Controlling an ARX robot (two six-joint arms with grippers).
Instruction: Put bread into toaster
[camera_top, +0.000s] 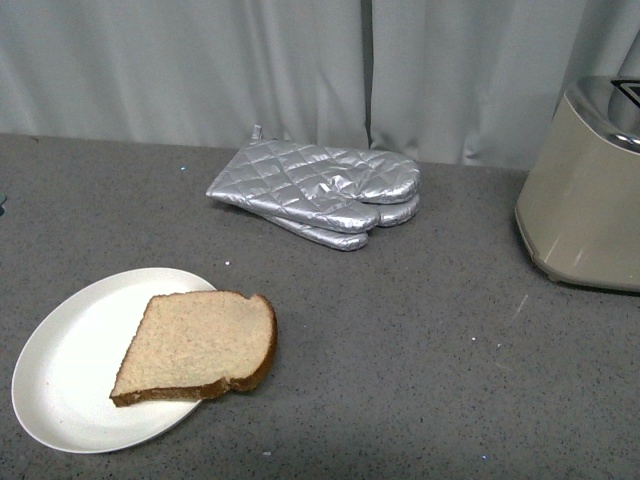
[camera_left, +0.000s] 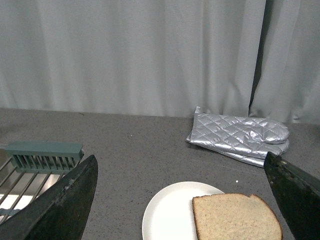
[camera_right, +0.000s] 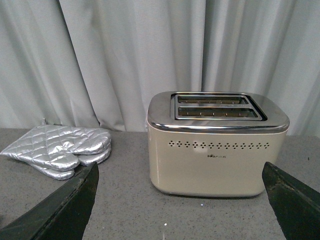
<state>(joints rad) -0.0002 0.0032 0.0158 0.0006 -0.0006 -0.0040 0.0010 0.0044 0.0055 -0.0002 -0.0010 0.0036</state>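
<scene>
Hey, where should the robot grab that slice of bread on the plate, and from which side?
Grip the bread by its rounded crust end, coming from the toaster side. The slice lies flat, but that end juts past the plate rim over the counter, so there is probably room to reach beneath it.

Tabletop (camera_top: 420, 340) between plate (camera_top: 60, 380) and toaster (camera_top: 585, 200) is bare grey surface, so there is a wide open lane across the front. Bread (camera_top: 200, 345) lies flat with one edge overhanging the plate rim on the toaster side. It is reachable from above and from the right. Oven mitts (camera_top: 315, 190) are stacked at back centre near the curtain (camera_top: 200, 60), well apart from bread and toaster and off the direct lane. Toaster's top slots (camera_right: 217, 106) face up, uncovered. Curtain closes off the rear right behind the toaster. Wire rack (camera_left: 45, 156) shows only in the left wrist view, apart from the plate.
</scene>
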